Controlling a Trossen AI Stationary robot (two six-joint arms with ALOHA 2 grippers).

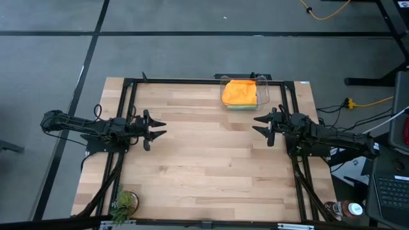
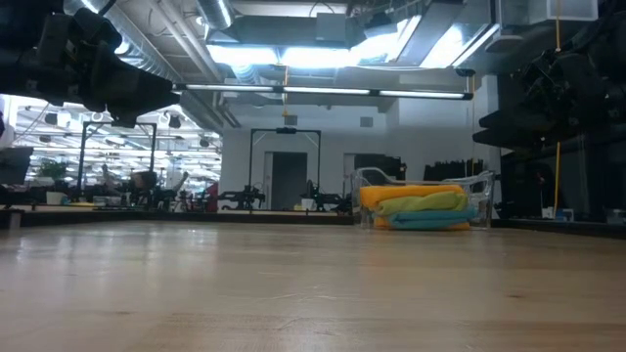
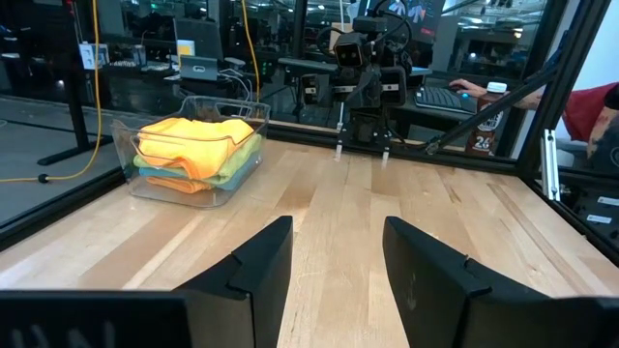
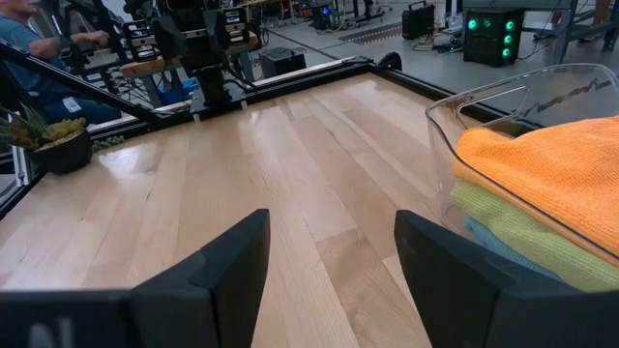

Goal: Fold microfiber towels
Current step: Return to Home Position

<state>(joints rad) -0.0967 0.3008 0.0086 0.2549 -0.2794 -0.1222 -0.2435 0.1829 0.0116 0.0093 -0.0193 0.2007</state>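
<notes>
Flanking bare table (image 1: 211, 166): both open hands

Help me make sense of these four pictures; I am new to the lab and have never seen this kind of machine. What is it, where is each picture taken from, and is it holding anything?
It is a robot with two dark arms at a wooden table. One picture looks straight down from above; one looks level across the tabletop; the other two come from cameras on each wrist, looking past that arm's own fingers. The left gripper and the right gripper face each other above the bare middle of the table, both open and holding nothing. At the far edge, on the right arm's side, stands a clear plastic bin with the microfiber towels stacked inside: orange on top, green and teal-blue beneath. A small potted plant sits at the near left corner.
</notes>
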